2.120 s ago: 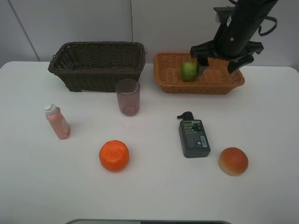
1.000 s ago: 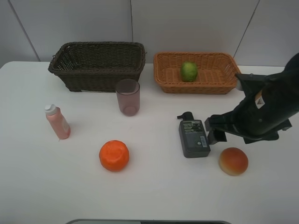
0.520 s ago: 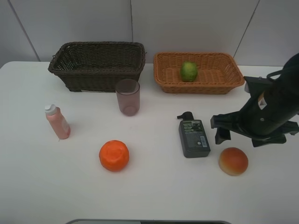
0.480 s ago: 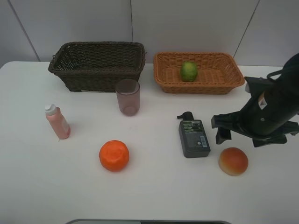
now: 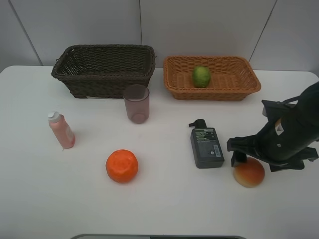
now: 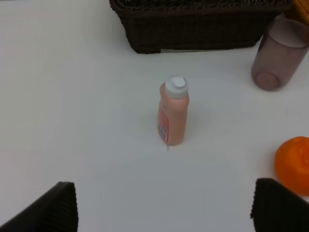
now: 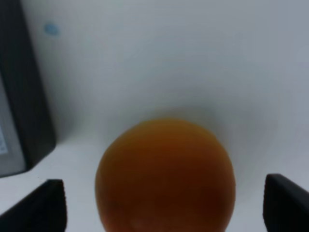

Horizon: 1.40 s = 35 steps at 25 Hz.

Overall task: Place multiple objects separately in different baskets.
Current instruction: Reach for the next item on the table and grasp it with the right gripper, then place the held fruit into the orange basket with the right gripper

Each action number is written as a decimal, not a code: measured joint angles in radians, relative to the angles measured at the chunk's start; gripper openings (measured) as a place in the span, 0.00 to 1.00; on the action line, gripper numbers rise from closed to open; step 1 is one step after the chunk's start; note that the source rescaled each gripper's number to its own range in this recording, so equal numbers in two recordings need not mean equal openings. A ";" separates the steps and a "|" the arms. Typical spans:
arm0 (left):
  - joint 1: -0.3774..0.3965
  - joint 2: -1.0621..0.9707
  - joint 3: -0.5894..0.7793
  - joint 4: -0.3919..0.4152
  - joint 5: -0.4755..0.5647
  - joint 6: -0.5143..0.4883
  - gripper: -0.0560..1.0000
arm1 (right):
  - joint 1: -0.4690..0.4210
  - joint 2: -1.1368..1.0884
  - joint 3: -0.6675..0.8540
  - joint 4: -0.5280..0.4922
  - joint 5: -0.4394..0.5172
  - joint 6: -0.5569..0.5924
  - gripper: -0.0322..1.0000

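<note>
A red-yellow fruit (image 5: 247, 174) lies at the front right of the table. My right gripper (image 5: 262, 159) hangs open just above it, one finger on either side. In the right wrist view the fruit (image 7: 166, 174) fills the gap between the fingers of the right gripper (image 7: 166, 203). A green lime (image 5: 201, 75) sits in the tan basket (image 5: 249, 88). The dark basket (image 5: 99, 79) looks empty. My left gripper (image 6: 166, 210) is open above the table, short of the pink bottle (image 6: 174, 116). It is out of the high view.
A dark pump bottle (image 5: 206, 146) lies flat just left of the red-yellow fruit. A pinkish cup (image 5: 136, 103) stands before the dark basket. The pink bottle (image 5: 62, 130) stands at the left and an orange fruit (image 5: 121, 166) sits front centre.
My right arm left the tan basket, where the lime stays, swung to the front right and came down over the red-yellow fruit. Its jaws stayed open.
</note>
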 joint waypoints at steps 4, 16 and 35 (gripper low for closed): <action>0.000 0.000 0.000 0.000 0.000 0.000 0.92 | 0.000 0.051 0.002 0.000 -0.029 0.000 0.74; 0.000 0.000 0.000 0.000 0.000 0.000 0.92 | 0.000 0.178 0.004 0.018 -0.118 0.000 0.74; 0.000 0.000 0.000 0.000 0.000 0.000 0.92 | 0.000 0.179 0.004 0.017 -0.120 0.000 0.12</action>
